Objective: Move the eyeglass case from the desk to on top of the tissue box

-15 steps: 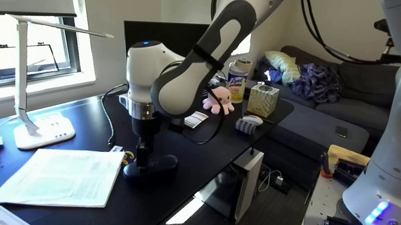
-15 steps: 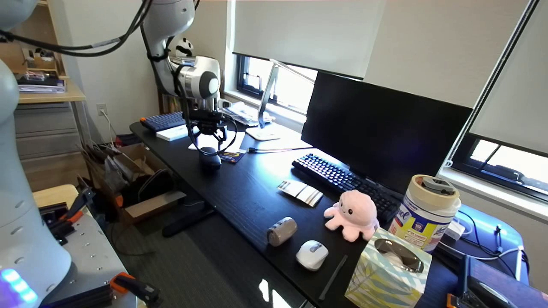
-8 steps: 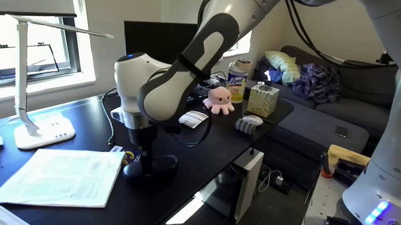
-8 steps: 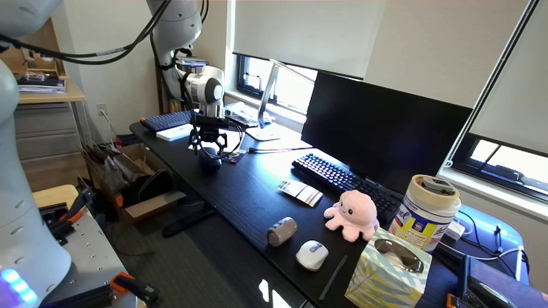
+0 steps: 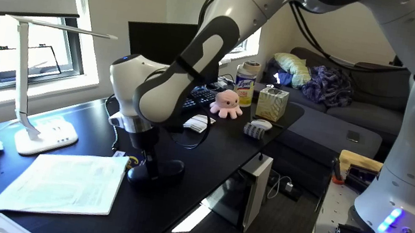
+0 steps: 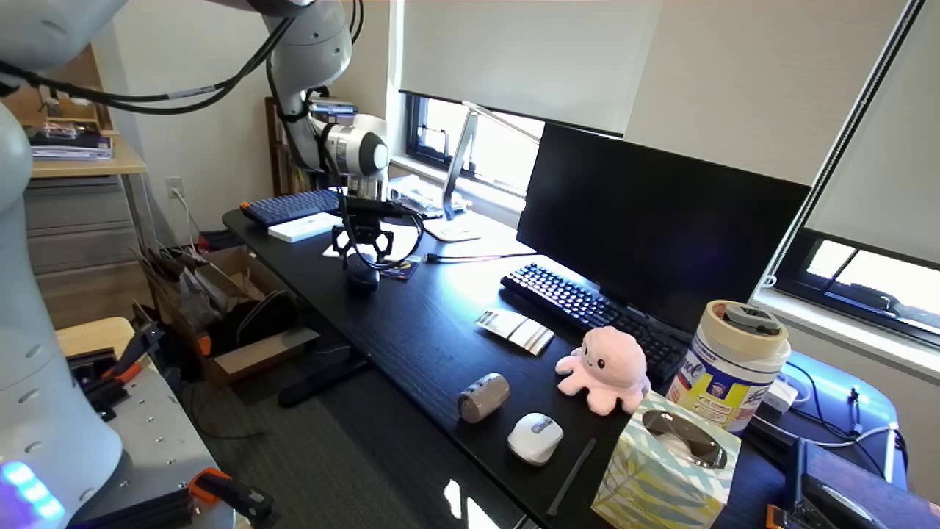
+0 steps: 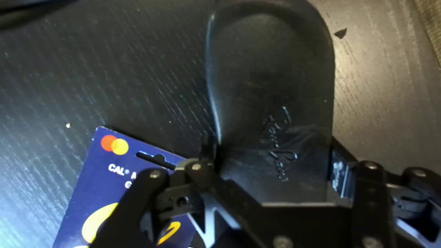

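Note:
The eyeglass case (image 7: 272, 69), black and rounded with an embossed script, lies flat on the black desk. It shows in both exterior views (image 5: 173, 168) (image 6: 362, 279). My gripper (image 7: 274, 160) is low over the case, tilted, its fingers spread to either side of the case's near part. A finger pad (image 7: 339, 172) stands close along the right side of the case; I cannot tell whether the pads touch it. The tissue box (image 6: 661, 477), with a pale green and yellow leaf pattern, stands at the far end of the desk, also in an exterior view (image 5: 272, 104).
A blue gift card (image 7: 89, 186) lies beside the case, partly under the gripper. Papers (image 5: 66, 181) lie nearby. A grey cylinder (image 6: 483, 397), white mouse (image 6: 535, 438), pink plush octopus (image 6: 606, 371) and wipes tub (image 6: 723, 382) stand nearer the tissue box. A black monitor (image 6: 653, 228) stands behind.
The arm has lowered and shifted slightly, and the hand has tilted so its fingers slant down to the case. The fingers have closed a little. The case and tissue box have not visibly moved.

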